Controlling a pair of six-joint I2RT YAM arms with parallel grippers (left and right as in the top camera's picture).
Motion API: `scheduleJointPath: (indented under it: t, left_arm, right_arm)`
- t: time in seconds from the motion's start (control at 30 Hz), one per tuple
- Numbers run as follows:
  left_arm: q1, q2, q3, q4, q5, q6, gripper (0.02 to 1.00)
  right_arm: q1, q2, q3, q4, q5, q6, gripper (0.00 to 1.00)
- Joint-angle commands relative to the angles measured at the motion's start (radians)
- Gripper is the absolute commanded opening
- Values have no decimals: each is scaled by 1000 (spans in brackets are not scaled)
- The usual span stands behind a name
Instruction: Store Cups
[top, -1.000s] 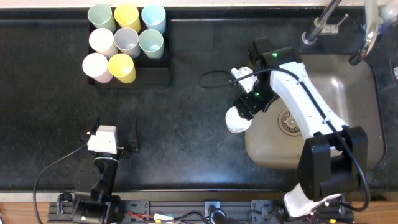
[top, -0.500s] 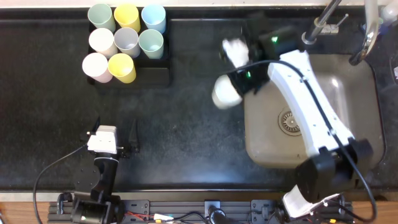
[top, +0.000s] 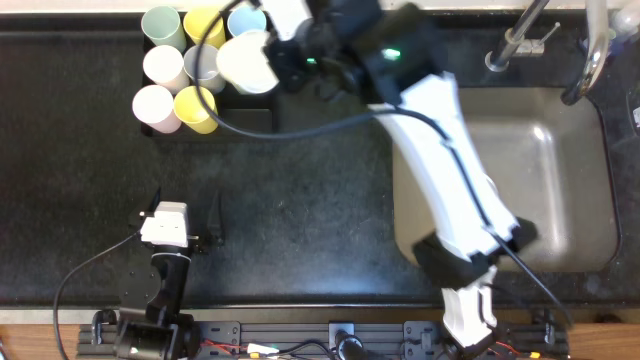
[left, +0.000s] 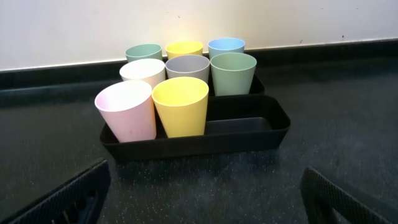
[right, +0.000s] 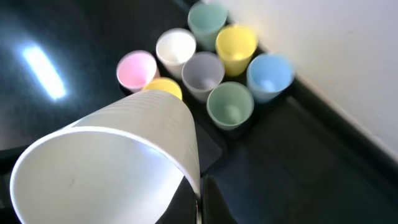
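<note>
A dark worktop (top: 300, 200) with a sink (top: 560, 180) at its right side is carrying a black tray (left: 205, 144) of cups (left: 180, 106) in its far left corner
The right gripper (top: 283, 58) is gripping a white cup (top: 245, 62), its fingers pressed against the cup's wall, and is holding it tilted in the air close to the tray; over which slot exactly, I cannot tell. Eight cups are standing upright in the tray: green, yellow and blue along the far side, white, grey and green in the middle, pink and yellow at the near side, with a free slot (left: 245, 124) just beside the near yellow one. The left gripper (top: 188, 212) is resting low near the worktop's near left edge, well apart from the tray, its fingers spread wide and holding nothing
</note>
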Motion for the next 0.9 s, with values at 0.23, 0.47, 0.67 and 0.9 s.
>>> scheduleJointPath:
  t: [0.23, 0.47, 0.67, 0.9]
  left_arm:
    - [6, -9, 0, -5, 10, 23, 1000]
    - [6, -9, 0, -5, 10, 23, 1000]
    - [6, -9, 0, -5, 10, 23, 1000]
    - [6, -9, 0, -5, 10, 23, 998]
  right_arm:
    - [25, 194, 24, 39, 161, -9, 40]
    - [48, 254, 23, 31, 161, -57, 45]
    - [69, 317, 23, 10, 162, -85, 42]
    - [70, 361, 23, 11, 162, -84, 45]
